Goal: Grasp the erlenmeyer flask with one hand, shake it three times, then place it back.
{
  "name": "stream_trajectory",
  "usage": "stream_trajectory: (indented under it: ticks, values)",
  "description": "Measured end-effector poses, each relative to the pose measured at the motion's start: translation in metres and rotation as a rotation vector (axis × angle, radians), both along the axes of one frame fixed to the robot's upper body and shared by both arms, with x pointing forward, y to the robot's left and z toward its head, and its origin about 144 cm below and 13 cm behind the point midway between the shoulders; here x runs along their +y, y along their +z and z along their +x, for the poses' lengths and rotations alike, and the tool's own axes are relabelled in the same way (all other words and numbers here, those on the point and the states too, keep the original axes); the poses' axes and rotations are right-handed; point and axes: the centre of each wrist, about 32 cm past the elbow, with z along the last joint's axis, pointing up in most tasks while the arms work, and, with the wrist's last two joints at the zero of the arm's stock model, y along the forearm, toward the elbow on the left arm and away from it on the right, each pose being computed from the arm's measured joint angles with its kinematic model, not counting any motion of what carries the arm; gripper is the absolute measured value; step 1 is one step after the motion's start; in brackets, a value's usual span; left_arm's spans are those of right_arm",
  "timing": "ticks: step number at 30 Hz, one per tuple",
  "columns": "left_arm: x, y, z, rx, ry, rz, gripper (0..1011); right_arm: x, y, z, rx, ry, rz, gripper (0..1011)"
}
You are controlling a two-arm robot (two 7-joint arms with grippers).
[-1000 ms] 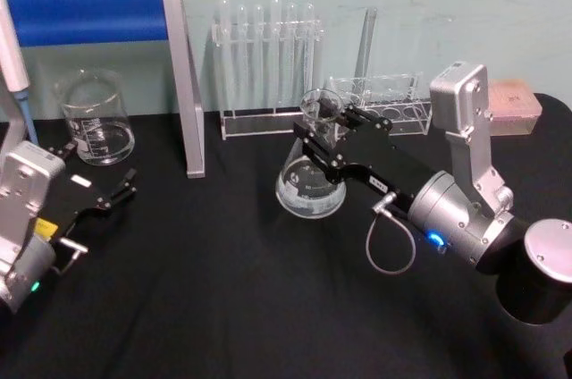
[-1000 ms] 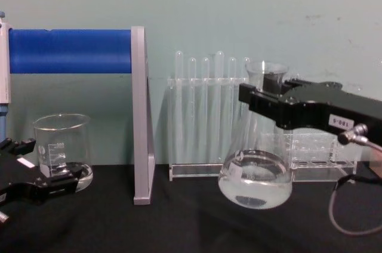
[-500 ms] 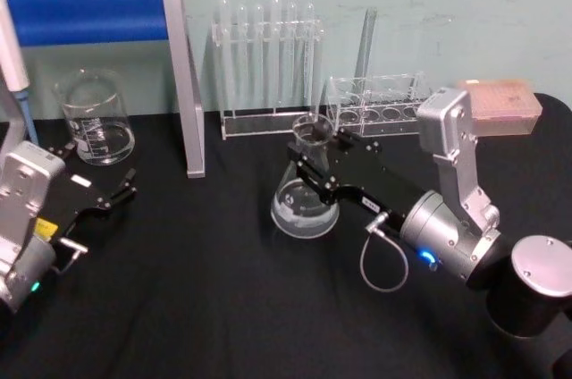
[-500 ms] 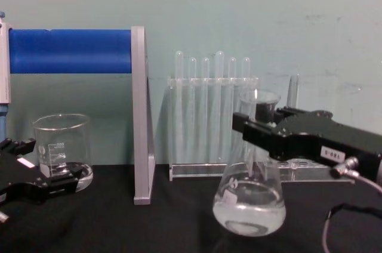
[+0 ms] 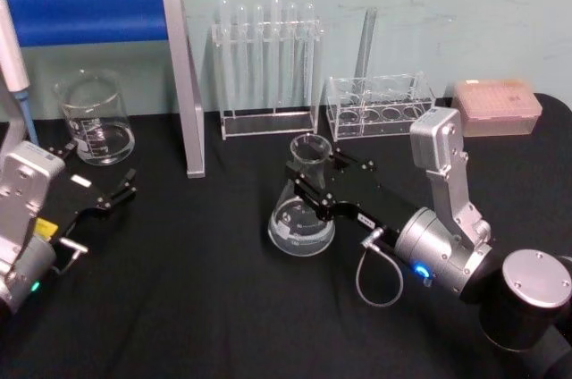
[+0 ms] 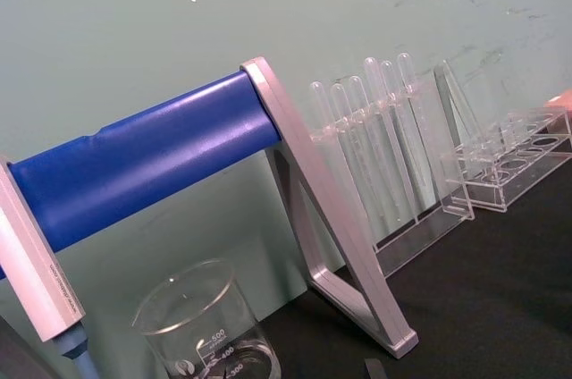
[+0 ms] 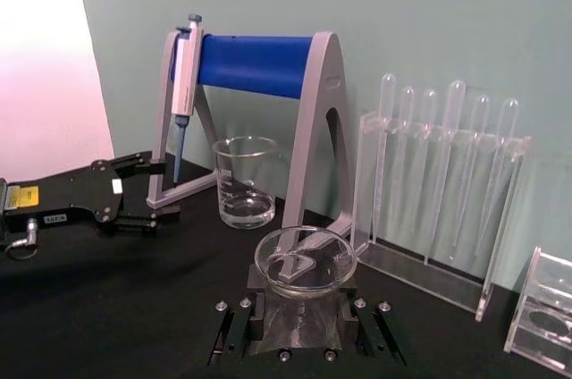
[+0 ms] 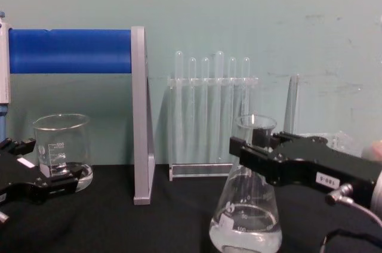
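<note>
Toward black tabletop [image 5: 197, 298], lowering erlenmeyer flask [image 5: 302, 223], neck pinched in right gripper [image 5: 310, 184], release pending; left gripper [image 5: 107, 197] spread, parked left.

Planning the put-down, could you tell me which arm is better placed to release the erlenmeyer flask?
Right: the right gripper grips the erlenmeyer flask by its neck; the left gripper sits open beside the beaker.

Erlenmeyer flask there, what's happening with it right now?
The right gripper has its jaws shut on the neck of the erlenmeyer flask, lowering it upright toward the black table, in front of the test tube rack. Whether its base touches the table is unclear. The left gripper sits open at the left, near the beaker.
</note>
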Motion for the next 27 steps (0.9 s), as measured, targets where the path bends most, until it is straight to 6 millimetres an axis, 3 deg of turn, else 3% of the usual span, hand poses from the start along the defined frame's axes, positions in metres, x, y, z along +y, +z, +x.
stream_trajectory:
  ticks: [27]
  values:
    - [0.0, 0.0, 0.0, 0.0, 0.0, 0.0, 1001, 0.004, -0.019, 0.001, 0.046, 0.015, -0.011, 449]
